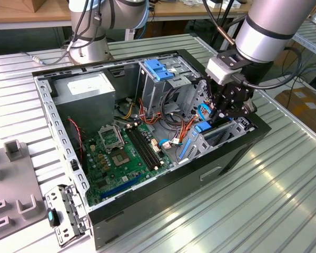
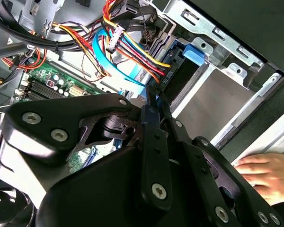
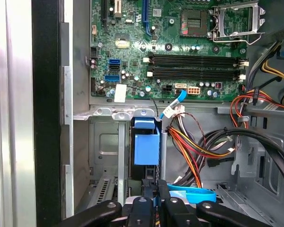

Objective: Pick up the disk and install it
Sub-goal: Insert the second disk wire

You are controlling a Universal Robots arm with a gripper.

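Fingers (image 3: 151, 201) clenched just above the disk (image 3: 146, 149); disk seated in its bay.

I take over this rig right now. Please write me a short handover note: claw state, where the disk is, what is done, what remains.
Claw: shut, seemingly holding nothing, inside the computer case at the drive bay.
Disk: on edge in the bay slot, its blue carrier end facing the claw. Whether they touch, I cannot tell.
Done: the disk is picked up and in the slot.
Left: confirm it is fully seated; the pictures do not settle this.
Caution: a person's hand rests at the case edge.
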